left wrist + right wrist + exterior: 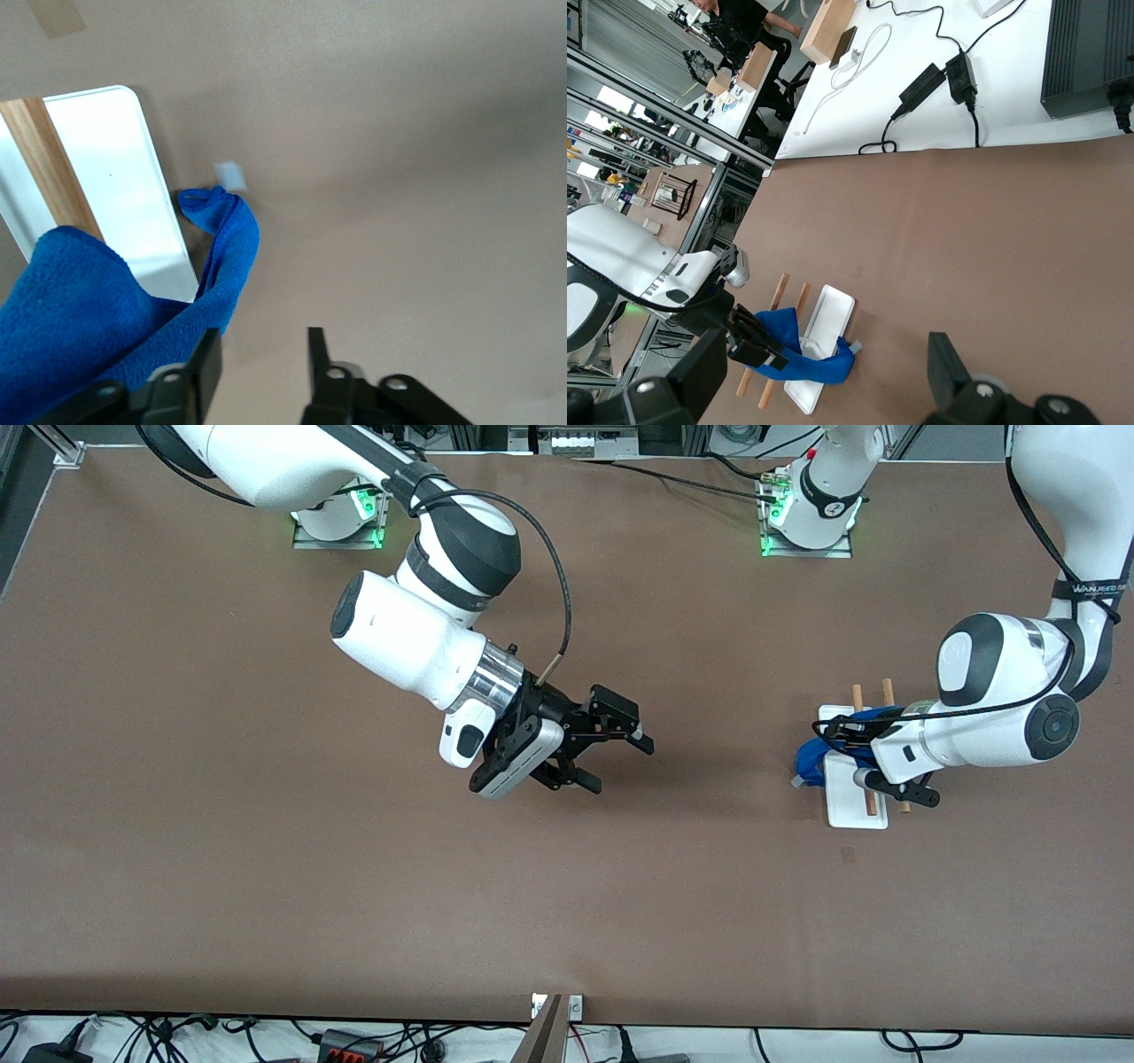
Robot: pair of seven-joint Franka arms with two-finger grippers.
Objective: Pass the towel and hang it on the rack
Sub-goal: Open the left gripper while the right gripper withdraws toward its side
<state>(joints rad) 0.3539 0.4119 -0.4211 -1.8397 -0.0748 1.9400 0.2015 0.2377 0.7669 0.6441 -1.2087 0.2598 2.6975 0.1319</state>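
Note:
The blue towel [811,757] lies draped over the rack's two wooden dowels [858,695], and its end hangs down past the white base plate [858,810] to the table, grey tag [230,175] at the tip. My left gripper [852,746] hovers over the rack, open. In the left wrist view the towel [80,301] brushes the outside of one finger [205,363], and nothing sits between the jaws [261,363]. My right gripper [611,755] waits open over the bare middle of the table, holding nothing. The right wrist view shows the towel [802,363] on the rack [833,319].
The rack stands toward the left arm's end of the brown table [354,886]. Both arm bases [806,522] are bolted along the table's edge farthest from the front camera. A small mark [849,855] shows on the table just nearer the camera than the rack.

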